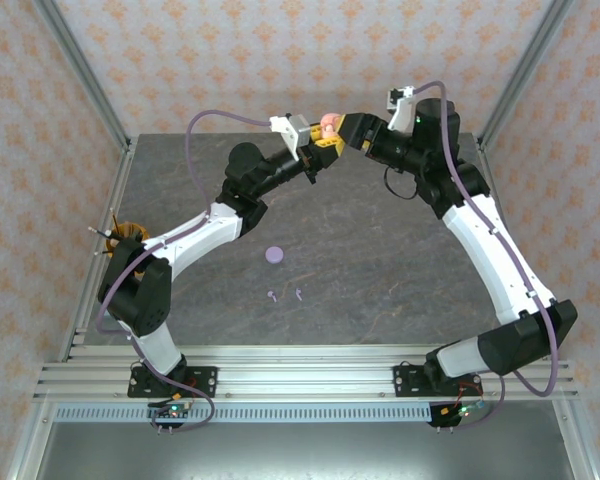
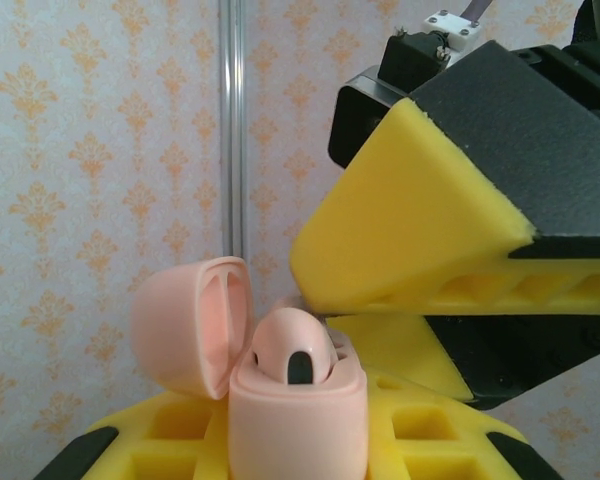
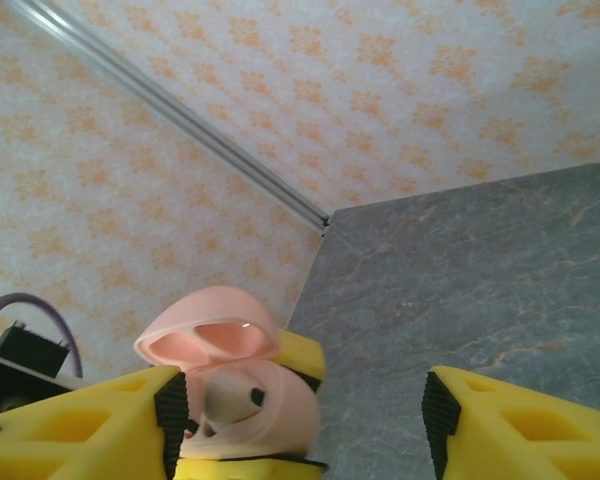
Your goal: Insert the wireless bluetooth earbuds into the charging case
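1. The left tool was clamped tight on the pink charging case and held it in the air over the far end of the counter, with the lid flipped open.
2. One pink earbud sat in the case, head poking out of its well. I couldn't tell whether the second pink one was in there too.
3. The right tool was just beside the case mouth, pads spread wide with nothing between them.
4. My read: this was the tail end of seating a pink bud. The pink case looked close to done, though the lid wasn't shut yet.
5. Two purple earbuds lay loose on the counter near the middle, just beside each other, with the purple case a bit farther back. That half looked untouched.
6. The next move probably called for backing the right tool straight off without bumping the seated bud, then going down for those tiny purple ones. That's a fiddly pinch since they're so small and lie flat.
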